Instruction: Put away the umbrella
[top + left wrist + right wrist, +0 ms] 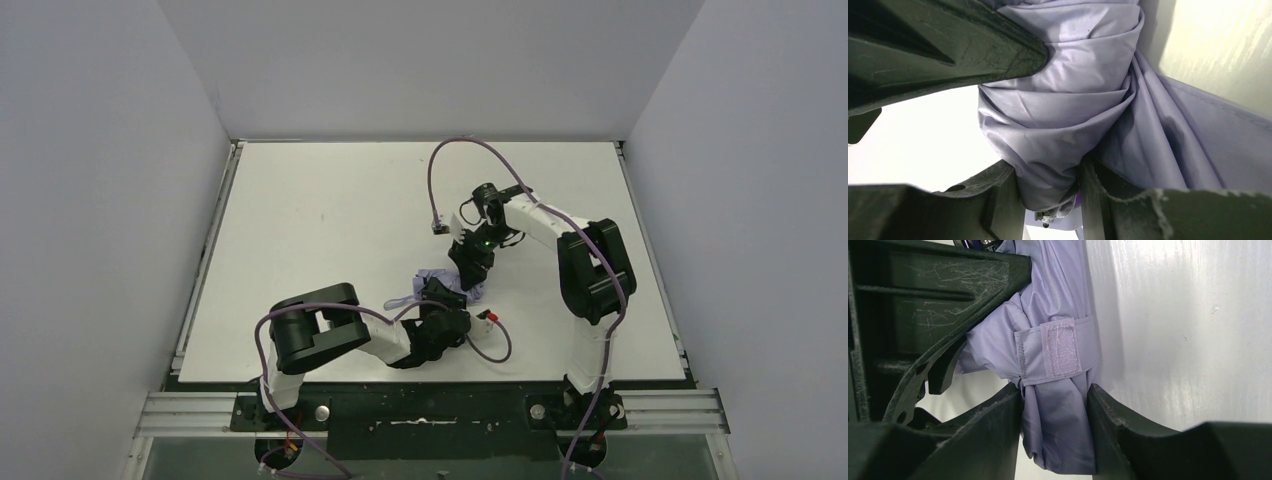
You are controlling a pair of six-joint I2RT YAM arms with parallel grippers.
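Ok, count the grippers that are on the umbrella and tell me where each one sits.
2. The left gripper clamps the umbrella on its bunched lavender fabric; the right gripper is closed on the bundle right beside the velcro strap.

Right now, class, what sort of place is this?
Probably a robotics test cell: white table, plain white walls around it, left arm and right arm bolted to a metal rail.
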